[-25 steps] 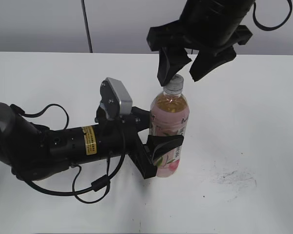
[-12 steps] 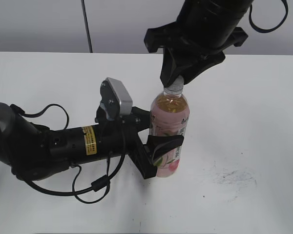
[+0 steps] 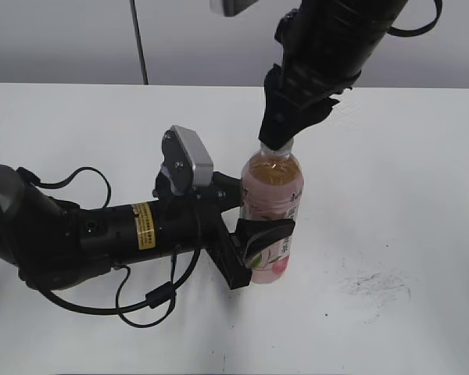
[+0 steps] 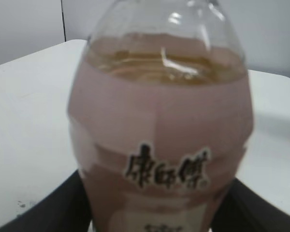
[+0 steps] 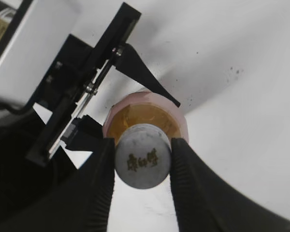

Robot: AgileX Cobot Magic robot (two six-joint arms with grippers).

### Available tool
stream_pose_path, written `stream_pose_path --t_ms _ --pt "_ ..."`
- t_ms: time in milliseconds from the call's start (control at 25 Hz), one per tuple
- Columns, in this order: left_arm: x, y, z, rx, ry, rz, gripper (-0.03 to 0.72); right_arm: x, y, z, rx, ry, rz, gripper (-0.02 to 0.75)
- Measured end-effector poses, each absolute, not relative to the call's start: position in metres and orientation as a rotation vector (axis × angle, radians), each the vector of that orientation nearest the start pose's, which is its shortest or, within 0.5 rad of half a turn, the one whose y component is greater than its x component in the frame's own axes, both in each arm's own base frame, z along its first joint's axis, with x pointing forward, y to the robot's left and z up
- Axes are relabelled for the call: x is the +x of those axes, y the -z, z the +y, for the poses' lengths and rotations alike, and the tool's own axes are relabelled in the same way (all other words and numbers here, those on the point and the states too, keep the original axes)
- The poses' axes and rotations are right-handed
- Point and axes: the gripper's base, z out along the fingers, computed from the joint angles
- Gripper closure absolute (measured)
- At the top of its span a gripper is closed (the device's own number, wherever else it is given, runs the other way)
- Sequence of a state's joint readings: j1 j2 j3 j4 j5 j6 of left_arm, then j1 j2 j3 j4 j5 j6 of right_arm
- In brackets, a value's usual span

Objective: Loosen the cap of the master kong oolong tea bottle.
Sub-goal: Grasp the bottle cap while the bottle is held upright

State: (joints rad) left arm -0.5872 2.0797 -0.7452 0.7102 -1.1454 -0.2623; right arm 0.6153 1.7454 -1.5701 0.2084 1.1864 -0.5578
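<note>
While clamped at top and waist: upright on the white counter (image 3: 391, 195), the master kong oolong tea bottle (image 3: 270, 211), pink label facing the left wrist camera, amber tea up to the shoulder.

Bottle position: roughly mid-counter in the exterior view, standing, base on the surface.

Left gripper (image 3: 250, 234): reaching in low from the left, jaws closed around the labelled waist of the bottle; dark fingers (image 4: 48, 212) visible at both lower corners of the left wrist view, pressed to the label.

Right gripper (image 5: 142, 162): descending from above, jaws drawn in against the cap (image 5: 142, 160), one pad on each side, touching its rim; hidden behind the fingers in the exterior view.

Cap: white, round, small dark marking on top, seated on the neck; no gap visible, judged not yet loosened.

Step in hand: judged as the twist under way, bottom held fast, top gripped.

Risk one: pads sliding on the smooth cap if the squeeze is too light, turning nothing.

Risk two: bottle rotating inside the lower jaws if that hold is weaker than the thread, label scuffing, cap staying tight.

Risk three: soft plastic waist buckling under a hard clamp, tea pushing out once the seal breaks.

Risk four: off-axis twist tipping the bottle sideways.
</note>
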Motion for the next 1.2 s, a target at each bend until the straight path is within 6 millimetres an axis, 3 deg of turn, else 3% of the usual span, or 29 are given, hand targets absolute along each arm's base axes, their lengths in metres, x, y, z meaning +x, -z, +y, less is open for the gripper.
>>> stream_pose_path --t_ms 160,240,440,640,800,960,1120,1200 --pt "0.256 -0.104 -0.235 1.031 0.927 1.524 0.281 0.288 -0.310 0.225 -1.908 -0.224 2.063 0.472" --pt "0.256 -0.104 -0.235 1.031 0.926 1.523 0.281 0.288 -0.310 0.225 -2.015 -0.197 1.949 0.472" --pt "0.256 -0.104 -0.235 1.031 0.926 1.523 0.281 0.289 -0.310 0.226 -2.073 -0.179 1.873 0.456" --pt "0.256 -0.104 -0.235 1.021 0.930 1.530 0.281 0.287 -0.311 0.229 -2.031 -0.243 1.902 0.293" --pt "0.256 -0.104 -0.235 1.021 0.930 1.530 0.281 0.285 -0.315 0.232 -1.809 -0.355 2.102 0.240" --pt "0.256 -0.104 -0.235 1.017 0.931 1.533 0.281 0.288 -0.327 0.234 -1.364 -0.447 2.420 0.234" --pt "0.256 -0.104 -0.235 1.015 0.932 1.534 0.281 0.292 -0.332 0.227 -0.890 -0.403 2.674 0.234" --pt "0.256 -0.104 -0.235 1.015 0.932 1.534 0.281 0.295 -0.331 0.223 -0.766 -0.355 2.721 0.234"
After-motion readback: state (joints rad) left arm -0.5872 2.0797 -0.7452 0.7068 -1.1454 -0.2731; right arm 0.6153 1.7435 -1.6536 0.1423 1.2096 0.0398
